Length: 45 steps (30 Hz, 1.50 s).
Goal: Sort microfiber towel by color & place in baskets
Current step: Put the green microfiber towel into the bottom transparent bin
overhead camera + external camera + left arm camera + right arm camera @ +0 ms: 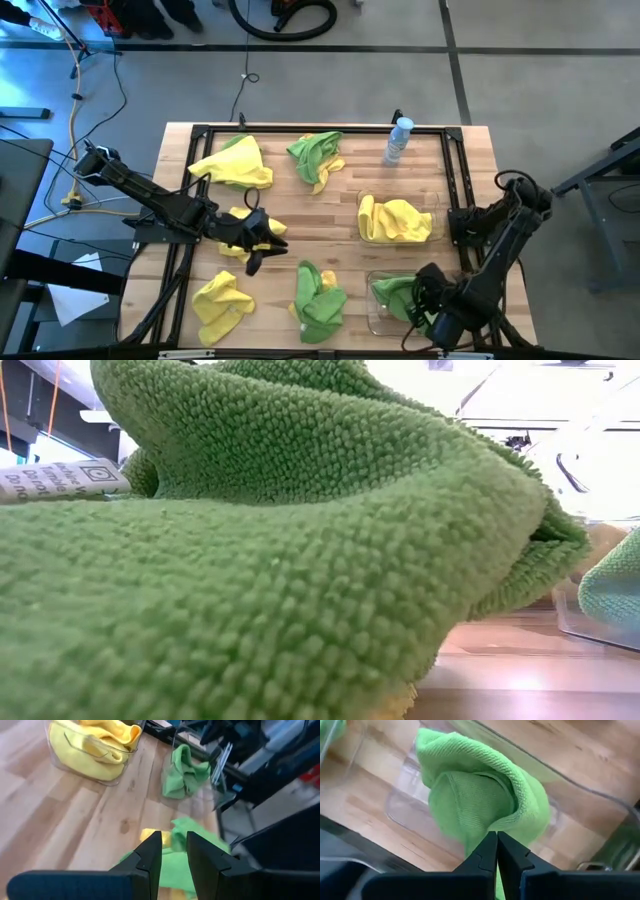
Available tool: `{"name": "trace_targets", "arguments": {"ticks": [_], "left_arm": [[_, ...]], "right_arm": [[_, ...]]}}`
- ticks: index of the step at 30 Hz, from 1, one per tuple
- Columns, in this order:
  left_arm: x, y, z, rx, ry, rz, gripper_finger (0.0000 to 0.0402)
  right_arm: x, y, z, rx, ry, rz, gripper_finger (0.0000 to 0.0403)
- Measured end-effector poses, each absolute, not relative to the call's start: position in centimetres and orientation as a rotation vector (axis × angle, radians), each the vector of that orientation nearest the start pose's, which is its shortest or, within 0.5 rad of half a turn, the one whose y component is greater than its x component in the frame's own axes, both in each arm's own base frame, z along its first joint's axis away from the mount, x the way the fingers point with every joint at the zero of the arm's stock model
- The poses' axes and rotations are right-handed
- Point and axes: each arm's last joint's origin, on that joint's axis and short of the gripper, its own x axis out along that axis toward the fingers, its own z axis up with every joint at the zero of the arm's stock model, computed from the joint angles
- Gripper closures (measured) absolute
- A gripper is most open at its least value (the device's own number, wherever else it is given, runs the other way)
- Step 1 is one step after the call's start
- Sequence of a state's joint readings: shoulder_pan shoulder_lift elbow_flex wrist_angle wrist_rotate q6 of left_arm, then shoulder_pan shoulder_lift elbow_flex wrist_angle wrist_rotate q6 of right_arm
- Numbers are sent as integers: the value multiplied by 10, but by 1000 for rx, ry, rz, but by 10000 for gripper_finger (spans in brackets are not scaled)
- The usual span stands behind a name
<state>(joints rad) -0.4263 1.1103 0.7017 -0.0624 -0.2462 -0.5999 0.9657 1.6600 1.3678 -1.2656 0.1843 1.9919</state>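
Nearest the front edge, the right gripper (497,851) hangs over the near basket (378,315), fingers pinched together on the green towel (485,802) that lies bunched inside it. Just behind stands the second basket (364,205) — it holds a yellow towel (398,220). The left gripper (174,851), fingers slightly parted and holding nothing, hovers mid-table near a green-and-yellow pile (318,297). More loose towels — a yellow one (221,303) at the front left, another yellow (235,162) and a green one (316,155) further back — lie on the table (330,215). A small bottle (398,140) stands at the far edge.
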Motion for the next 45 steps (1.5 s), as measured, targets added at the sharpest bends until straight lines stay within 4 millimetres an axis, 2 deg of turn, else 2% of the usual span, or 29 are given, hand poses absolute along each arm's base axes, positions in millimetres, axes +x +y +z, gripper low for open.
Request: {"name": "trace_targets", "arguments": {"ticks": [5,11,17,21,24,28,33,37,45], "left_arm": [[217,-91,250,-282,518,-59,326],[210,-89,252,-170,534,-88,326],[180,-79,266,-30,543,-74,326],[155,-69,281,22,483,-76,326],[139,-60,291,37,436,-88,326],[122,-51,299,59,381,-98,326],[113,-46,297,79,404,-98,326],[111,-45,291,57,467,-84,326],[107,-44,284,53,557,-71,326]], "right_arm": [[191,241,260,762,1036,-670,396],[230,230,283,730,896,-538,400],[292,215,309,638,882,-476,402],[334,208,319,486,895,-425,402],[359,206,324,368,940,-352,402],[384,206,324,332,996,-239,402],[408,208,311,427,1092,-132,369],[424,213,283,466,1196,-96,313],[442,221,231,479,1278,-167,194]]}}
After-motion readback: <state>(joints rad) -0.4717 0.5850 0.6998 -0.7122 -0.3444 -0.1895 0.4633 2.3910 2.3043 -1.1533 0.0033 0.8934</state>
